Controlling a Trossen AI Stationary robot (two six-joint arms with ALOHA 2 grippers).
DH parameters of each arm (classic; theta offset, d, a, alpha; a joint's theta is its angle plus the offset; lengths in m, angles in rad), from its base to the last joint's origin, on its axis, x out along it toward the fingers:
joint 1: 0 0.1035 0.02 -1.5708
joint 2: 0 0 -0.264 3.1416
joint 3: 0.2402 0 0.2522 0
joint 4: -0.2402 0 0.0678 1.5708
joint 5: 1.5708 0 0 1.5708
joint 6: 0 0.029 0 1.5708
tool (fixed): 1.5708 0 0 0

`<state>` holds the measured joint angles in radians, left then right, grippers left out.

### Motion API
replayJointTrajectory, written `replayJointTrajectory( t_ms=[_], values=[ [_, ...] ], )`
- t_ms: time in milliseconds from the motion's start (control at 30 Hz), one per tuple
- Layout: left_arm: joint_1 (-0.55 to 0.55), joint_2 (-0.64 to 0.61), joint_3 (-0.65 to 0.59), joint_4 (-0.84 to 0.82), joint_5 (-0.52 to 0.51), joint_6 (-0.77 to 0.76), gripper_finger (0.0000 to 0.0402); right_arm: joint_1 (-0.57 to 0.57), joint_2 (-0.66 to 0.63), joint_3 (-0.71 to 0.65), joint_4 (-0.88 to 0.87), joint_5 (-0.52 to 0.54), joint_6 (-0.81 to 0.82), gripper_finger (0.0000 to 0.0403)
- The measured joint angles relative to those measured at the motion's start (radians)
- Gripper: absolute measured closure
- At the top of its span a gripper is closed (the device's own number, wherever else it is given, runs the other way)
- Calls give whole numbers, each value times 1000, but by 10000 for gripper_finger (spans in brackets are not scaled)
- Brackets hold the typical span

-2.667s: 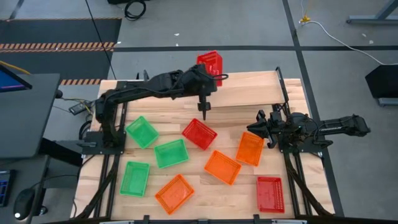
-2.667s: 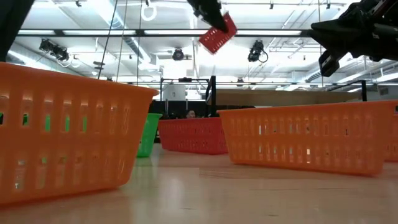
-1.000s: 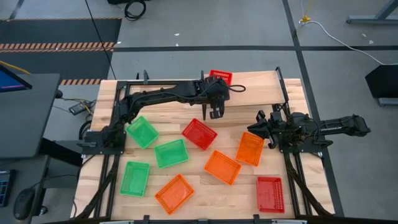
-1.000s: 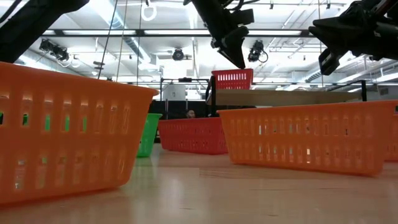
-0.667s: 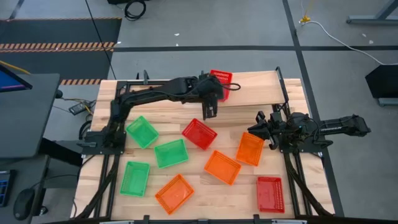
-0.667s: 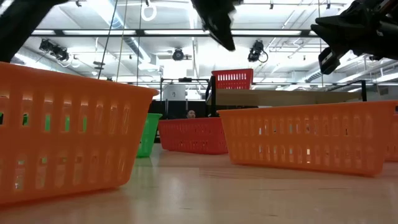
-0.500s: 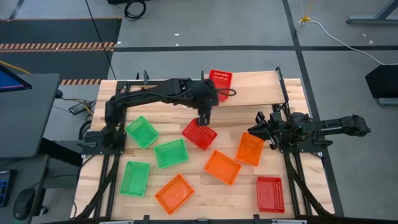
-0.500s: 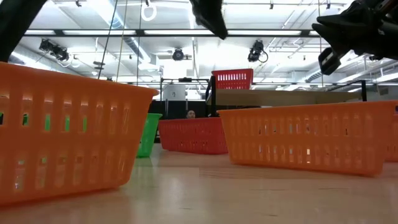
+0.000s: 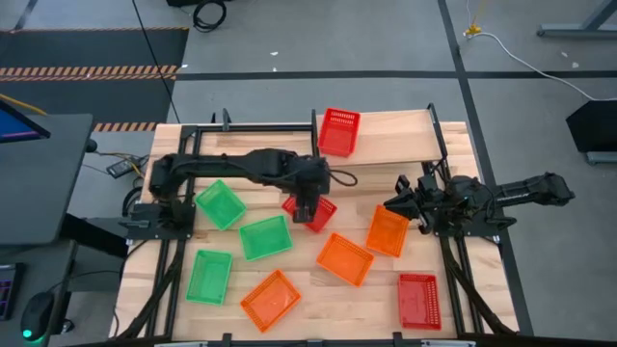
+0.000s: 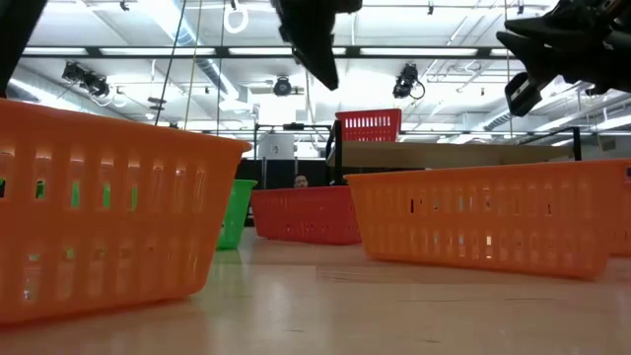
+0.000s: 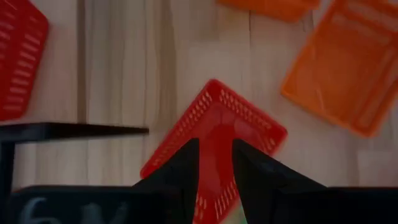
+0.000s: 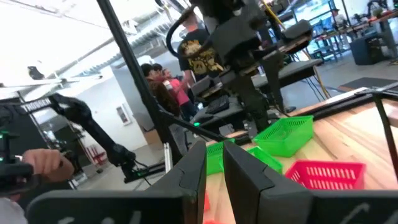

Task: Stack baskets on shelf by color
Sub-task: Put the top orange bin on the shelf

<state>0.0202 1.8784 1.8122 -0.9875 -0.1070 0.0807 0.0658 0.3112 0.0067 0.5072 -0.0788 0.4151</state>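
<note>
One red basket [image 9: 338, 131] stands on the shelf [image 9: 405, 135]; the left gripper [image 9: 307, 210] hangs over a second red basket [image 9: 318, 212] on the table [image 9: 289, 253], fingers slightly spread, holding nothing. The right gripper [image 9: 397, 200] waits near an orange basket [image 9: 388, 230], fingers narrowly parted, empty.

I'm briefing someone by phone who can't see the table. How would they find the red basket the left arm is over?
Start at the raised wooden shelf along the table's far edge, which carries one red basket. Come toward the table's middle, to where the left tool hangs. The red basket directly beneath it is the one: it lies cornerwise on the tabletop, partly hidden by the arm, with green baskets to its left and orange ones to its right.
</note>
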Motion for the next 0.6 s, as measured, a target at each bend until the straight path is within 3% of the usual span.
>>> replayJointTrajectory(
  t_ms=[367, 600],
  values=[
    [11, -438, -706, 652, 0, -111, 321, 59, 83, 0, 88, 68, -52, 342],
    [8, -618, -1001, 933, 1, -209, 318, 56, 99, 0, 231, 200, -79, 342]
  ],
)
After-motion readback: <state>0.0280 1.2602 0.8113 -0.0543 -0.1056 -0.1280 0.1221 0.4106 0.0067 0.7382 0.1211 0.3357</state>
